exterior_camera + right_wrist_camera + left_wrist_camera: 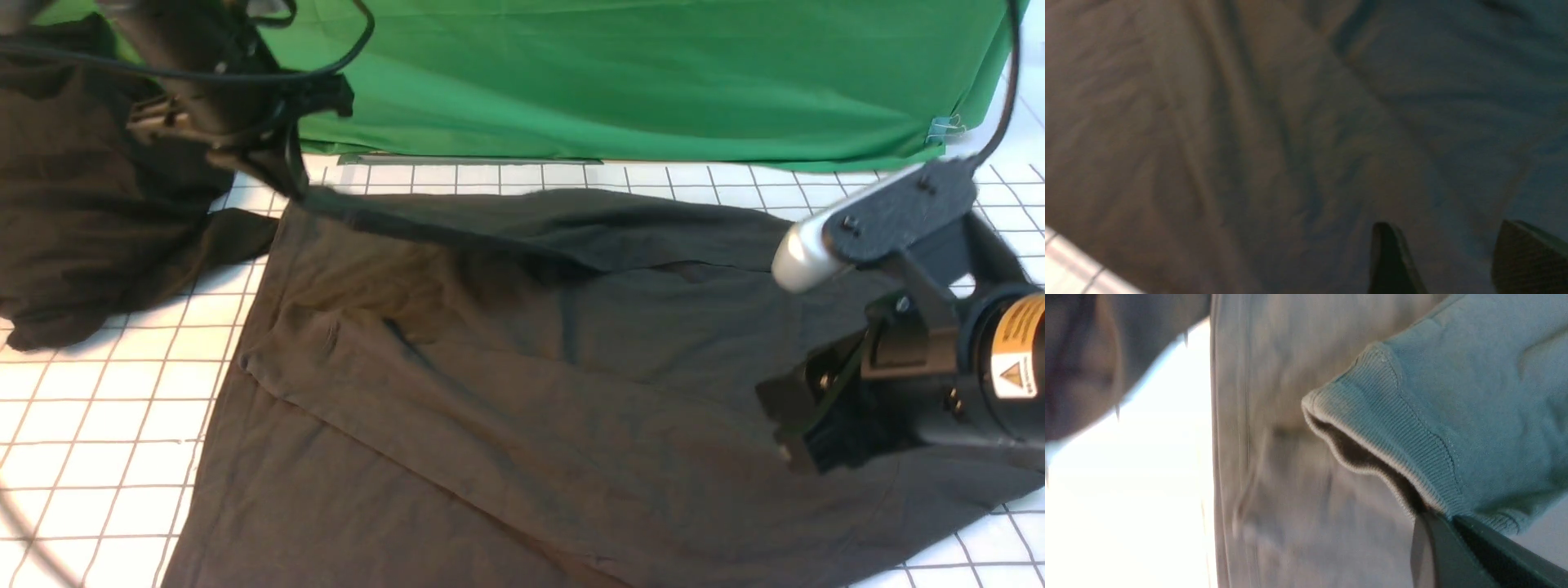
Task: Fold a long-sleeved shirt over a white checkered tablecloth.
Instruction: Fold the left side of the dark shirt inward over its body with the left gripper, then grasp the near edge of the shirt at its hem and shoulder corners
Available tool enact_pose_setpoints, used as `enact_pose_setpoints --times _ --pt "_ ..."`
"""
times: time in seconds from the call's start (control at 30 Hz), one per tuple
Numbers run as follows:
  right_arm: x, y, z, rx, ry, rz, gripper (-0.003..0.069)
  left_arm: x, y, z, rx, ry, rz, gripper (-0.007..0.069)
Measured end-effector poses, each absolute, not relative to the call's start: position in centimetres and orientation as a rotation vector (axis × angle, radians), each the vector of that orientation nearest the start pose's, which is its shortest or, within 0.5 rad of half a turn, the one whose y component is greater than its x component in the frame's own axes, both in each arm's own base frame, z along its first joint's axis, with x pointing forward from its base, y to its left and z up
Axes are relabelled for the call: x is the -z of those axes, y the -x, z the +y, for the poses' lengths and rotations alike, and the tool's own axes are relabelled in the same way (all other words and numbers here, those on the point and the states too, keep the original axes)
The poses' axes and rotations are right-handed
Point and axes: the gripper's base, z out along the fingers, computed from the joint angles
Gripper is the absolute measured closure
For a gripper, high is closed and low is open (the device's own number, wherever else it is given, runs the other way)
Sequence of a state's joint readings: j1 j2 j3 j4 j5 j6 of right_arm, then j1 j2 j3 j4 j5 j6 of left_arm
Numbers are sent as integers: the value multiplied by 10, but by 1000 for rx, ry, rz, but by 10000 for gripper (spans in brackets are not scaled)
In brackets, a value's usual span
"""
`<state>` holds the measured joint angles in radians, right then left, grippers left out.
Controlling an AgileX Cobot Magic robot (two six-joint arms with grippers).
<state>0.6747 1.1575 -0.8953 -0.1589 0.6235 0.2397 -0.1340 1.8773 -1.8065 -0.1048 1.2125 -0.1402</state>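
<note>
The long-sleeved shirt (506,392) lies spread on the white checkered tablecloth (98,425), which covers the surface. The shirt is dark brown-black, soft and matt, with shallow creases.

Above the shirt's right part hangs the right gripper (1457,253). Only its own wrist view shows the two dark fingers standing apart with nothing between them, and the cloth below them is blurred.

At the shirt's far left corner the left gripper (1435,522) holds up what seems to be a sleeve, drawn into a taut band. The front view is blurred there. The left wrist view shows the jaws pressed together on the ribbed cuff (1384,428), which looks pale grey-blue in that light, its opening gaping.

Left of the shirt a plain black garment (73,204) lies crumpled. Beyond the shirt hangs a green cloth backdrop (612,82) with few folds.
</note>
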Motion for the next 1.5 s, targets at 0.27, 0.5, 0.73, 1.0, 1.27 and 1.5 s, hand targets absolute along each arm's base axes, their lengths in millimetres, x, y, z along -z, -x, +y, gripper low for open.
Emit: enact_pose_setpoints --times 0.27,0.5,0.73,1.0,1.27,1.5 --pt "-313 -200 127 -224 524 2304 322 -309 -331 -58 115 77 2883 620" --pt "-313 -202 124 -217 509 2306 322 -267 -307 -57 159 128 2954 620" --pt "-313 -202 124 -219 503 2308 322 -245 -299 -56 143 117 2988 575" --pt "-312 -202 124 -218 503 2311 322 -242 -289 -53 93 66 3092 256" --pt "-312 -202 124 -219 500 2312 322 -214 -248 -46 42 74 3256 130" --pt "-312 -202 124 -220 499 2311 322 -163 -212 -39 26 132 3265 128"
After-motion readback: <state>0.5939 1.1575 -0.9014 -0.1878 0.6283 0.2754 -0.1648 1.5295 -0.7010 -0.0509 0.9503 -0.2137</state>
